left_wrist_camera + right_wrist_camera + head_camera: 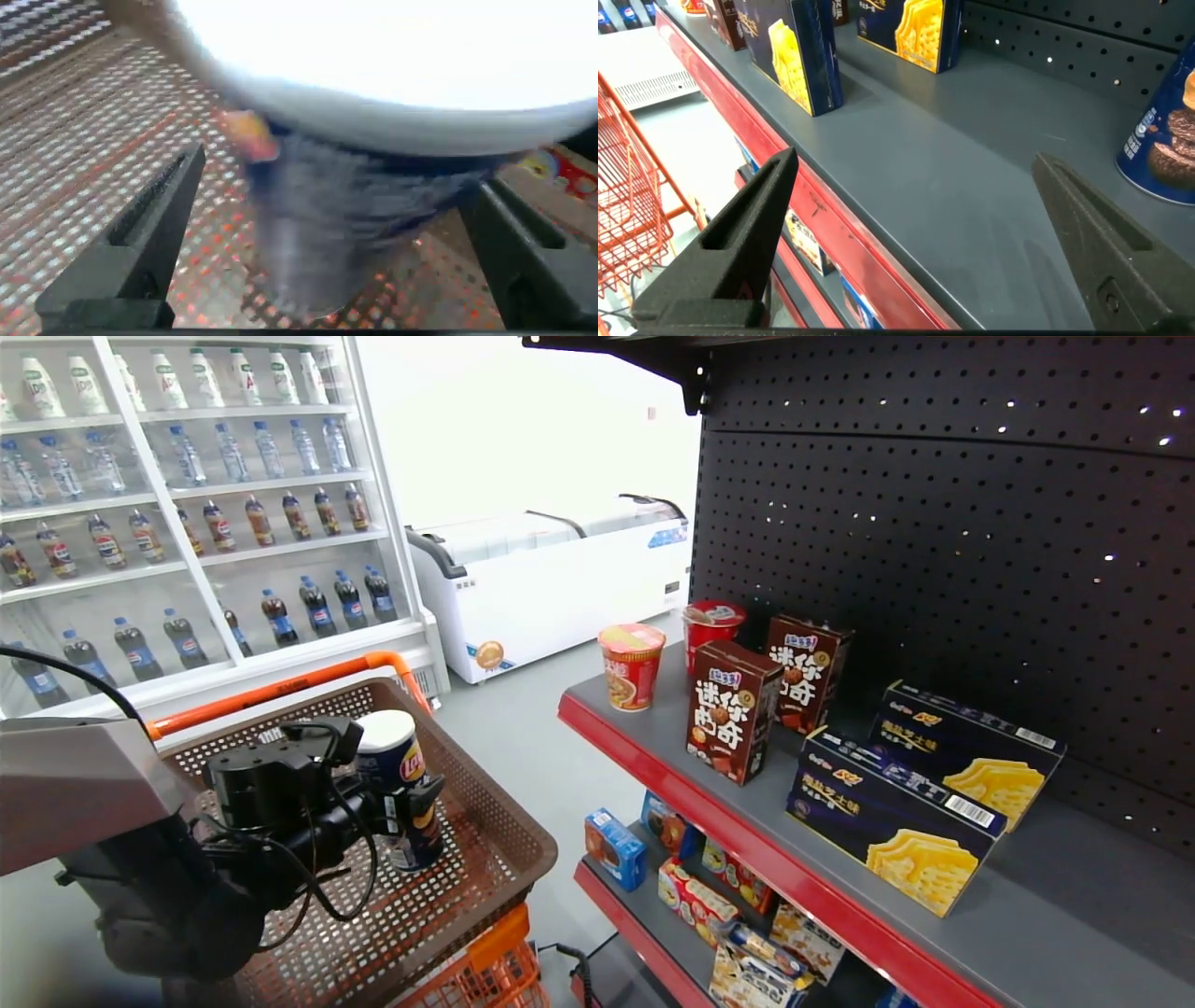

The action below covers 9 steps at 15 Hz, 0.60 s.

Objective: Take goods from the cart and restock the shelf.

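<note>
A dark blue chips can point(400, 761) with a white lid stands in the cart's brown mesh basket point(509, 845) at the lower left. My left gripper point(415, 800) is at the can's side. In the left wrist view its fingers point(149, 233) straddle the can point(355, 233), set wide and open, with a gap on one side. Whether the can rests on the mesh I cannot tell. My right gripper point(906, 233) is open and empty, just above the front edge of the grey shelf point(971, 177) with its red lip.
On the shelf point(1055, 905) stand two cup noodles point(632, 665), two brown snack boxes point(733, 709) and two dark blue cracker boxes point(896, 821), with bare board to their right. A blue cup point(1167, 140) stands near the pegboard. Lower shelves hold several packs. The cart has an orange handle point(280, 689).
</note>
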### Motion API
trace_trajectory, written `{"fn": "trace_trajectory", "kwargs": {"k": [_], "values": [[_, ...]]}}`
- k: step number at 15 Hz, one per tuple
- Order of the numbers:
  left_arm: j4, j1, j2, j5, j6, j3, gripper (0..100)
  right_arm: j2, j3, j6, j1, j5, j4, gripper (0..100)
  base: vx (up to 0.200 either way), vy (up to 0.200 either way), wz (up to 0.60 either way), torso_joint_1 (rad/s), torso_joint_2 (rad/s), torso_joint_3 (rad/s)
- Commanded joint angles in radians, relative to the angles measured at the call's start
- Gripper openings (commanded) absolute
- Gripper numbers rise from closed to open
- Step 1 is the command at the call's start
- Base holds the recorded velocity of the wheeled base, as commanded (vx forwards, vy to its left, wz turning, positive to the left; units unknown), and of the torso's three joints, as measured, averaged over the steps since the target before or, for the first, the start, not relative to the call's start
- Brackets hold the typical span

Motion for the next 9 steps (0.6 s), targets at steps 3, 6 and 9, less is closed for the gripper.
{"fn": "trace_trajectory", "kwargs": {"k": [3,6,9], "values": [[0.006,-0.021,0.032,-0.007,-0.002,-0.039,100,0.0,0.0,-0.001,0.0,0.0,0.0,100,0.0,0.0,0.0,0.0,0.0,0.0],[0.006,-0.019,0.047,-0.007,0.0,-0.042,100,0.0,0.0,-0.001,0.0,0.0,0.0,100,0.0,0.0,0.0,0.0,0.0,0.0],[0.02,-0.019,0.058,0.001,-0.003,-0.079,0,0.0,0.0,-0.001,0.0,0.0,0.0,100,0.0,0.0,0.0,0.0,0.0,0.0]]}}
